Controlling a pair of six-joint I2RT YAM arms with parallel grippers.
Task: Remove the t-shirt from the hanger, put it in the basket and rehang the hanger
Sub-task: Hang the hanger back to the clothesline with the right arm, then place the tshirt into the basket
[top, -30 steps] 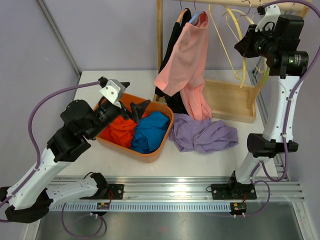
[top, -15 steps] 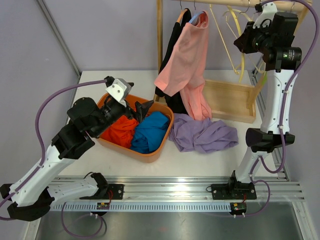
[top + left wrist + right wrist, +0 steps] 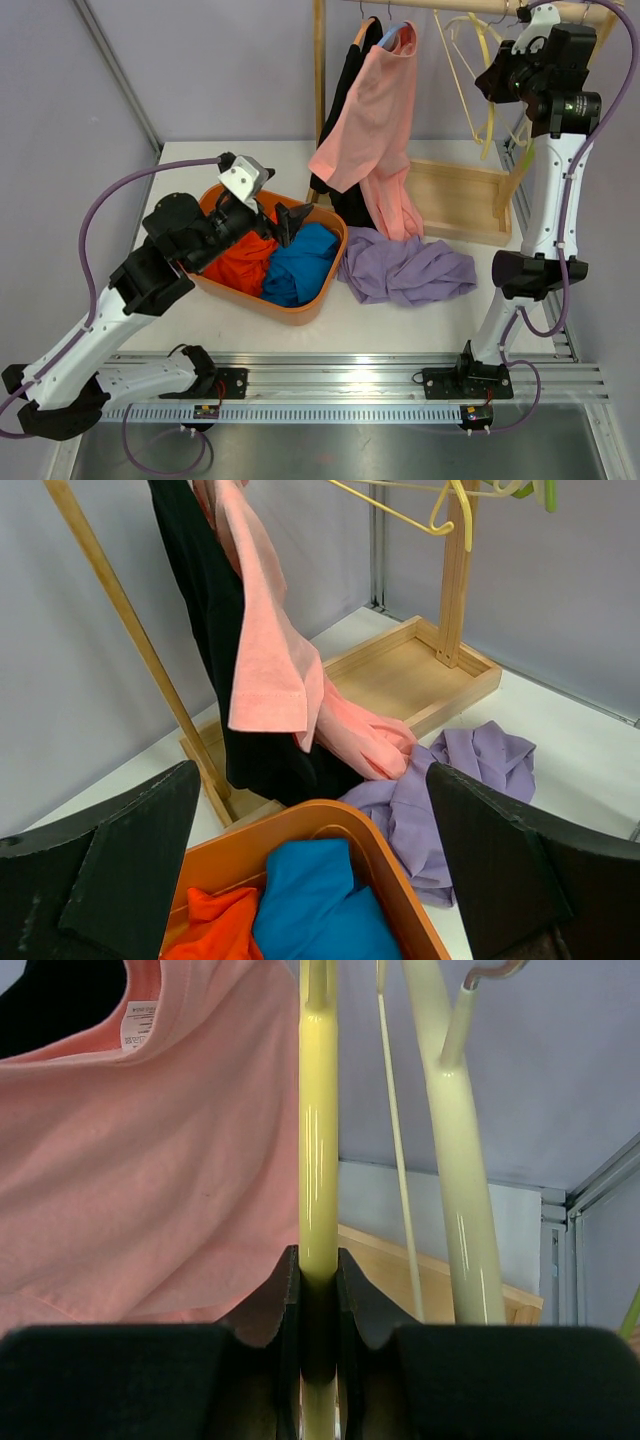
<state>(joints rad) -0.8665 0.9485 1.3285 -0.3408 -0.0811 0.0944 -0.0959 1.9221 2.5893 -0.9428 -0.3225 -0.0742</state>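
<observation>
A pink t-shirt hangs from a hanger on the wooden rack, in front of a black garment; only that hanger's hook and part of its blue top show. High at the right, my right gripper is shut on a bare yellow hanger, its jaws pinching the rod, right gripper. The t-shirt fills the left of that view. Over the orange basket my left gripper stands wide open and empty, left gripper, facing the t-shirt.
The basket holds a blue cloth and an orange-red cloth. A purple garment lies crumpled on the table beside it. The rack's wooden base tray sits behind. Another pale hanger hangs next to the held one.
The left arm has moved slightly right over the basket. The right gripper has risen slightly with the yellow hanger, and the bare hangers have swung right.
</observation>
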